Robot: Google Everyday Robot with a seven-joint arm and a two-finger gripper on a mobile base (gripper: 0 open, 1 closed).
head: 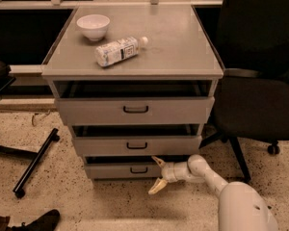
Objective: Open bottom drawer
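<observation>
Flat grey bottom drawer front [111,171], lowest of three, small black bracket handle [138,170] just left of fingertips | white two-finger gripper [157,174] spread wide, grasping nothing | step: approach | next: advance onto handle, clamp, pull outward.

One grey cabinet [183,42] has three drawers [173,110], the bottom drawer [111,170] lowest. One white bowl [93,26], one bottle [119,51], one black chair [260,105], one gripper [158,173] at the frame's lower centre.
</observation>
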